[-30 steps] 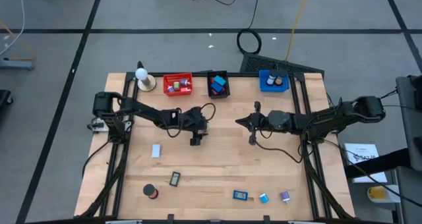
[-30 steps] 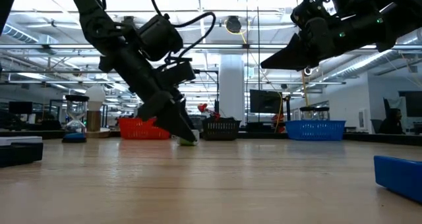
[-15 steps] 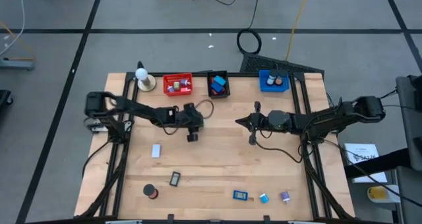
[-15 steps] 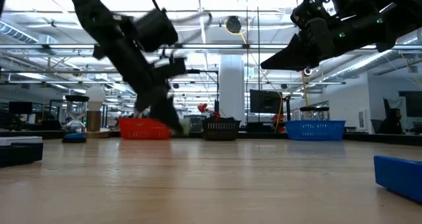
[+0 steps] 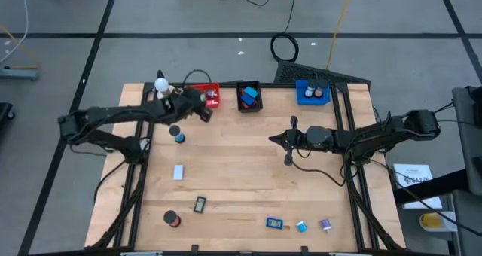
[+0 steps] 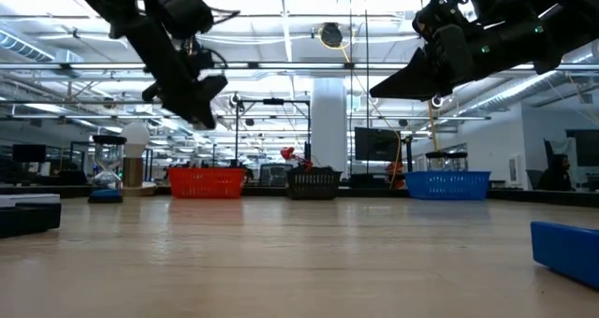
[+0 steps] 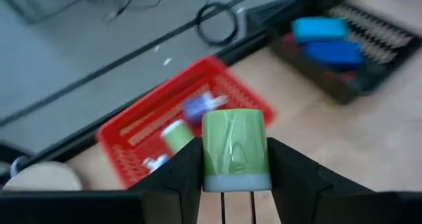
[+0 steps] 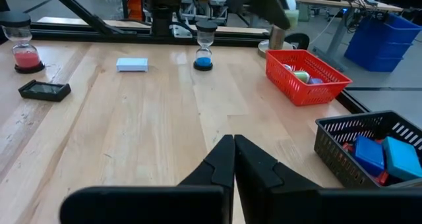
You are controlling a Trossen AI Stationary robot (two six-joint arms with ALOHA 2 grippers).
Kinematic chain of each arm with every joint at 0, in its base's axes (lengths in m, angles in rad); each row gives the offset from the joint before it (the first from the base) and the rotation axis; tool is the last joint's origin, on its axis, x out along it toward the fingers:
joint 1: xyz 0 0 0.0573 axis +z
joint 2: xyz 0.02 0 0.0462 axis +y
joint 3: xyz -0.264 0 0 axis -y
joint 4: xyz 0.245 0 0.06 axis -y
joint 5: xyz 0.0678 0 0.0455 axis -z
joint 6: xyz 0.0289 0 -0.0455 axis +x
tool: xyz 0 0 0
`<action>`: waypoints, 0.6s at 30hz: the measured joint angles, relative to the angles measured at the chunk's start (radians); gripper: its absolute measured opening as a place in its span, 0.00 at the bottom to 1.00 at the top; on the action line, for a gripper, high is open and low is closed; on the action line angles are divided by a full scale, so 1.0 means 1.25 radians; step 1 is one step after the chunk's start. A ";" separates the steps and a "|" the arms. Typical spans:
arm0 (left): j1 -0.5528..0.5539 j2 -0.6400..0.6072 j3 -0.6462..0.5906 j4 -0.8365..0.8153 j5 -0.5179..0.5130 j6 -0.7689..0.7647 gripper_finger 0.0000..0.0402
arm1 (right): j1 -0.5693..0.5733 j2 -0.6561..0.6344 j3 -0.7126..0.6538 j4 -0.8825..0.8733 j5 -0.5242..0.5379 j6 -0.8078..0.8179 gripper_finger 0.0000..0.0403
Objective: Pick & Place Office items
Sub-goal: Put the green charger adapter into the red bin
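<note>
Your left claw (image 7: 235, 159) pinched a green cylinder (image 7: 234, 148) between its fingers, hanging just short of the red bin (image 5: 202, 96) at the counter's (image 5: 248, 173) far edge. A second earlier it was down at mid-counter; it had since lifted and swung back, arm stretched. Your right claw (image 8: 233, 159) waited mid-counter, pressed together.

Three bins (image 5: 248, 96) line the table's (image 5: 248, 181) far edge, loose pieces (image 5: 274, 224) near its front
</note>
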 joint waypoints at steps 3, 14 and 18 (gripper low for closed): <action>0.061 0.043 0.000 0.023 0.004 -0.011 0.36 | 0.000 0.000 0.000 0.001 0.000 0.000 0.01; 0.196 0.203 0.000 0.127 -0.004 -0.082 0.37 | 0.000 0.000 0.000 0.001 0.000 -0.001 0.01; 0.210 0.243 0.000 0.133 -0.009 -0.105 0.37 | 0.000 0.000 0.000 0.001 0.000 0.000 0.01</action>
